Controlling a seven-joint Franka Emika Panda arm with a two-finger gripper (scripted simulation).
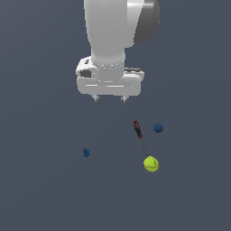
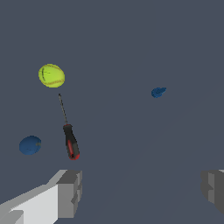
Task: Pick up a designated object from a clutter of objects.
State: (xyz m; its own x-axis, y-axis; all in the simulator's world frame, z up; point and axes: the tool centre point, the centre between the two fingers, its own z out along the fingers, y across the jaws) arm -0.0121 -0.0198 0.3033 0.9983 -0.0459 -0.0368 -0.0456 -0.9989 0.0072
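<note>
A: Going from the exterior view's left, what did we have?

B: First the tiny blue chunk (image 1: 86,153), our target, lying alone on the dark floor (image 1: 36,189), well apart from everything else. Then the gripper (image 1: 108,98), hanging above the scene with its fingers spread wide and nothing between them. Further toward the exterior view's right lay the screwdriver (image 1: 138,131), the round blue ball (image 1: 158,128) just beside its handle, and the tennis ball (image 1: 151,164) near its thin tip.

A: So where did we see the risk?

B: Mostly in picking the wrong blue thing. The ball and the chunk shared a colour, and in the wrist view the round blue ball (image 2: 29,145) and the screwdriver (image 2: 71,147) sat nearer the left finger (image 2: 69,193) than the tiny blue chunk (image 2: 158,92) did. A straight descent would probably have landed us nowhere useful.

A: And the chunk itself?

B: Small and irregular. We judged that a slightly off-centre close could flick it away or let it slip out. Its exact shape was too small for us to tell, so the best grasp axis stayed uncertain.
</note>
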